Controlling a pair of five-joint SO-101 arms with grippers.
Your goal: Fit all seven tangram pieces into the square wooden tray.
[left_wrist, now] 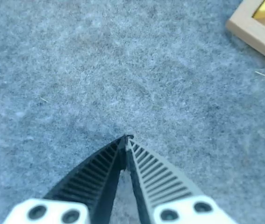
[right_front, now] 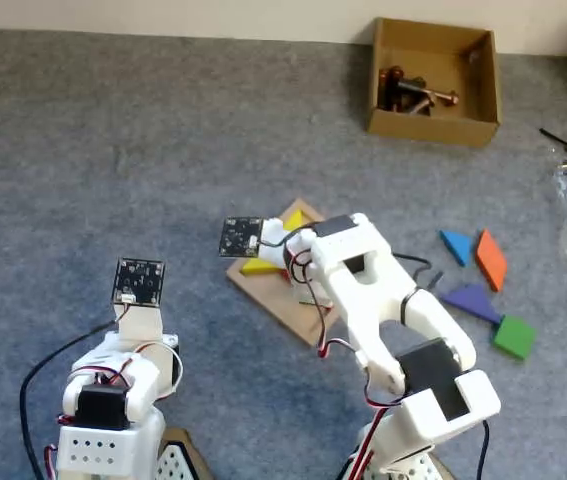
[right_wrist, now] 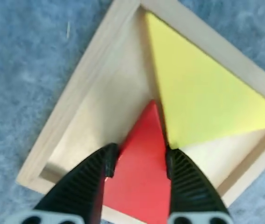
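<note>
My right pincer (right_wrist: 140,156) grips the red triangle (right_wrist: 139,196) in the tray (right_wrist: 76,98), tip just beside the yellow triangle (right_wrist: 197,98) so edges mate; left pincer (left_wrist: 126,138) sits closed over bare surface (left_wrist: 76,70), out of the way

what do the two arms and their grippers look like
The left arm and right arm are white shells with black motors, red and black cables, and black wrist camera boards. The left gripper is ribbed, half black, half pale; the right gripper ribbed black.
</note>
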